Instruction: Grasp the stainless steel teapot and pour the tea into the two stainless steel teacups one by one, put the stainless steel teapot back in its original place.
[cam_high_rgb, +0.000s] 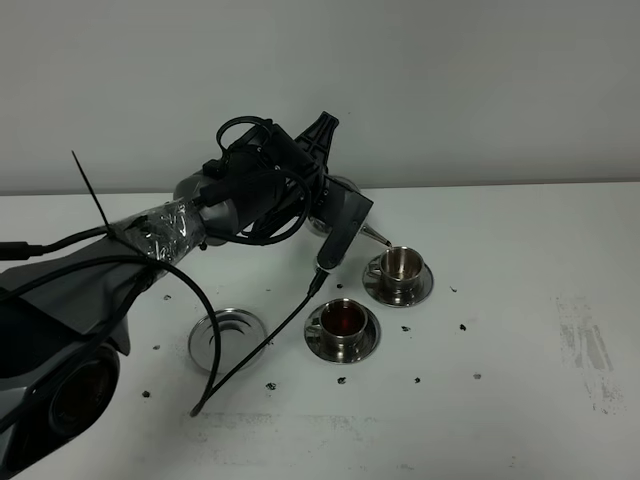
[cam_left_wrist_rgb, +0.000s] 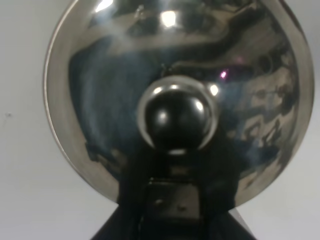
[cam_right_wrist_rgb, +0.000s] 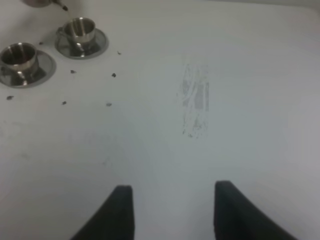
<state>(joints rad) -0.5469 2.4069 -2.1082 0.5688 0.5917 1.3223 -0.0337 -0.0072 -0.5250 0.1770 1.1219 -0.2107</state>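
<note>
The left gripper (cam_high_rgb: 304, 183) is clenching one shiny, squat stainless steel teapot (cam_left_wrist_rgb: 100, 100), holding it off the white table (cam_high_rgb: 520, 400) and tipping it forward. In the left wrist view the domed lid and its round knob (cam_left_wrist_rgb: 177, 117) are filling the frame just ahead of the gripper. The thin curved spout (cam_high_rgb: 377, 237) is pointing down and away from the gripper, its tip hanging just above the rim of one cup.

Two small shiny stainless steel teacups with side handles are standing on the table. The farther cup (cam_high_rgb: 400, 263) is sitting just beyond and below the left gripper, under the spout; cannot tell its fill. The nearer cup (cam_high_rgb: 343, 320) is sitting below the gripper, showing dark red tea. Two round steel saucers, one under each: (cam_high_rgb: 426, 285) and (cam_high_rgb: 371, 345).

One flat round ridged steel disc (cam_high_rgb: 228, 338) is lying back toward the arm, just beside the nearer cup, not touching.

The right gripper (cam_right_wrist_rgb: 172, 195) is hanging released, its two black fingers (cam_right_wrist_rgb: 122, 210) standing apart and grasping nothing, both cups well away from it. One grey scuffed patch (cam_right_wrist_rgb: 195, 105) is lying between. Dark specks (cam_high_rgb: 342, 380) are lying scattered around the saucers, too many and too small to count.
</note>
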